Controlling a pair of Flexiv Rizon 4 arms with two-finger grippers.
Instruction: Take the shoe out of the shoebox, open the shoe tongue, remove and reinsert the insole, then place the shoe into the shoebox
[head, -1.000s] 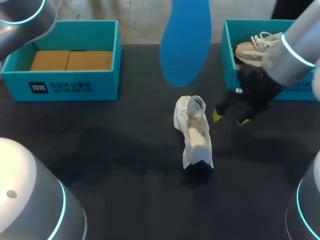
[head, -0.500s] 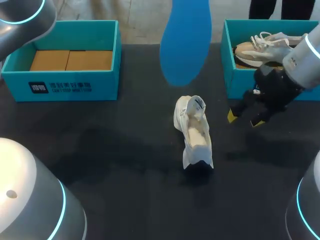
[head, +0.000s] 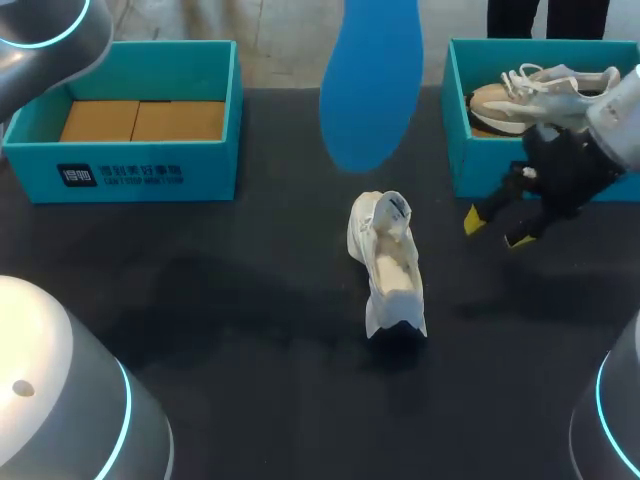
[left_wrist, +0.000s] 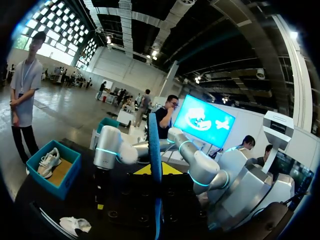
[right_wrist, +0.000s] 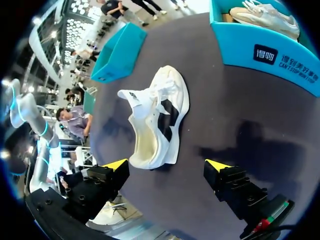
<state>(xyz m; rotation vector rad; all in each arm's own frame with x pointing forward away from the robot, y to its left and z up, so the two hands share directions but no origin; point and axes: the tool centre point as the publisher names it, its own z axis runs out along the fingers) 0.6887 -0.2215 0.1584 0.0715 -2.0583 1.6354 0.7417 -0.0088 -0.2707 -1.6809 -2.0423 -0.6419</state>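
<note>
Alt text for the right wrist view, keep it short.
A white sneaker sits on the dark table ahead of the open right gripper, its tongue pulled open. Beyond it, a teal shoebox holds a second sneaker.

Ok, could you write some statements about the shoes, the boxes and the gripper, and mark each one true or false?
1. The white shoe lies on the table, outside both boxes. True.
2. The right gripper is shut on that shoe. False: it is open and empty, near the right box.
3. The left box holds a shoe. False: only brown cardboard shows there; the second shoe is in the right box.
4. The blue insole is out of the white shoe. True.
</note>
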